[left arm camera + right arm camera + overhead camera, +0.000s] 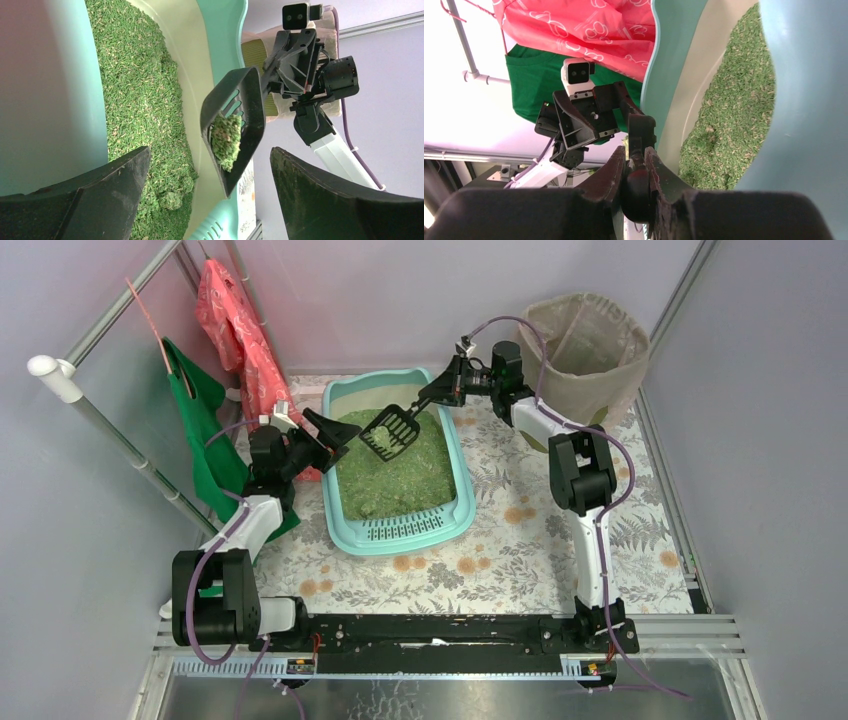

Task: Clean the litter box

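Top external: litter box (405, 530) on floral table (500, 560), lilac walls (770, 390).

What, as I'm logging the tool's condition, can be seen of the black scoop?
The scoop looks like black plastic, with a slotted pan, raised side walls and a short handle. The right pincer is shut on that handle. The scoop hangs tilted above the green granules in the litter box, apparently touching neither. A clump of green litter sits in its pan.

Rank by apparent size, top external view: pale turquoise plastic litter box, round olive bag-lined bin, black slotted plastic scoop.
Largest: pale turquoise plastic litter box.
Then: round olive bag-lined bin.
Smallest: black slotted plastic scoop.
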You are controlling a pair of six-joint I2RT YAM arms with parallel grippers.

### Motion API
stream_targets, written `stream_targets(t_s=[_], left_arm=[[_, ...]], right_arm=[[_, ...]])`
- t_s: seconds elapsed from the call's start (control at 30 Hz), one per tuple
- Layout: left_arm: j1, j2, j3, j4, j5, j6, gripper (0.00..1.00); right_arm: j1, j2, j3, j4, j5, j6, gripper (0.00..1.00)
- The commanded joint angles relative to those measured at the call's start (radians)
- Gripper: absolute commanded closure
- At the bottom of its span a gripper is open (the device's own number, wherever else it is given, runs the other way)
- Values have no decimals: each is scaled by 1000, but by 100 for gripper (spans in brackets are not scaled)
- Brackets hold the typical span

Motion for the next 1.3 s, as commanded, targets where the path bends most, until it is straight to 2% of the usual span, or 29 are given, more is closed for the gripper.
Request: stream_targets(t_s=[0.0, 0.3, 0.47, 0.67, 0.9, 1.03, 1.27], left_arm=[[10, 27, -38, -34, -16, 22, 1], [10, 22, -43, -16, -2, 11, 1], [9, 7, -46, -22, 1, 13, 1], [5, 1, -46, -21, 4, 11, 1], [3, -6, -44, -22, 7, 11, 1], [2, -11, -44, -4, 13, 0, 1], [-2, -18, -47, 14, 33, -15, 1]], right_arm=[[45, -20, 42, 26, -56, 34, 100], [82, -12, 133, -80, -46, -20, 100], [99, 8, 150, -60, -40, 4, 100], [127, 34, 245, -104, -39, -2, 100], [98, 43, 436, -295, -51, -79, 100], [70, 11, 455, -379, -42, -131, 100], [39, -1, 427, -395, -28, -151, 100]])
